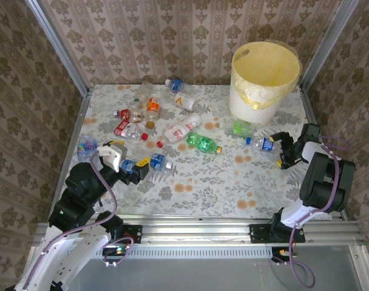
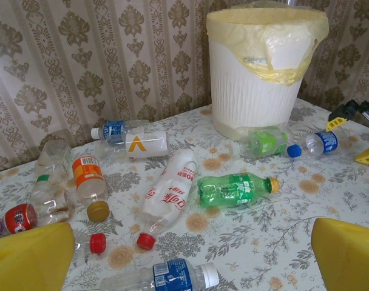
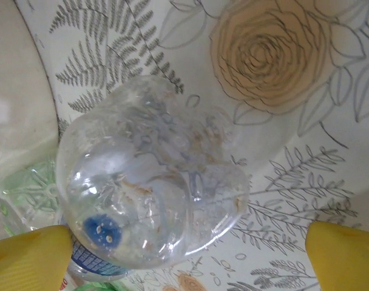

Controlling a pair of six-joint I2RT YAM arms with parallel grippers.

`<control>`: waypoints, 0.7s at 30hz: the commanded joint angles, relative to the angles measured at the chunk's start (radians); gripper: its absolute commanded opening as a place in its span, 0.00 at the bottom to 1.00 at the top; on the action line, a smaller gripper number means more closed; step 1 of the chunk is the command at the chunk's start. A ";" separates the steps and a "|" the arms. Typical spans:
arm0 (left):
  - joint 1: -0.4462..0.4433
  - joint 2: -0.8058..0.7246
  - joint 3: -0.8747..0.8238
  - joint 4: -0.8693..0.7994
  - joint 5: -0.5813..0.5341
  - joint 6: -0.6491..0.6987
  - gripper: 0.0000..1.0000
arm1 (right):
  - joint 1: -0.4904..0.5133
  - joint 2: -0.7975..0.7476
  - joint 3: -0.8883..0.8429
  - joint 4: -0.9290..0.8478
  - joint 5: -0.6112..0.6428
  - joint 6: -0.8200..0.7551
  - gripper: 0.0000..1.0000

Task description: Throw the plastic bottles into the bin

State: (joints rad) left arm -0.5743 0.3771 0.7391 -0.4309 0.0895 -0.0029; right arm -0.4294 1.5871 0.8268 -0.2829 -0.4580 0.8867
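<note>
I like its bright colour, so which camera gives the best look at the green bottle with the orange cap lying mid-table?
The left wrist view. There the green bottle lies close and side-on, with its label and orange cap plain to see. The top external view shows it small and from above, with the label too tiny to read.

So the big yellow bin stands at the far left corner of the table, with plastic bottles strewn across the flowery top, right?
Not quite: the bin stands at the far right corner of the table, as the top external view shows. The rest holds: the plastic bottles lie strewn across the flowery top.
</note>
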 commanded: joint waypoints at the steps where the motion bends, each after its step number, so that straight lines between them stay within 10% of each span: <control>1: 0.010 -0.017 -0.008 -0.022 0.002 0.009 1.00 | -0.006 0.034 0.047 -0.002 -0.001 0.008 1.00; 21: 0.021 -0.020 -0.012 -0.027 0.009 0.009 1.00 | 0.010 0.108 0.053 -0.022 0.032 -0.103 0.83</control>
State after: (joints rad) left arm -0.5636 0.3706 0.7380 -0.4450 0.0902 -0.0029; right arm -0.4301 1.6711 0.8864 -0.3096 -0.4515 0.8299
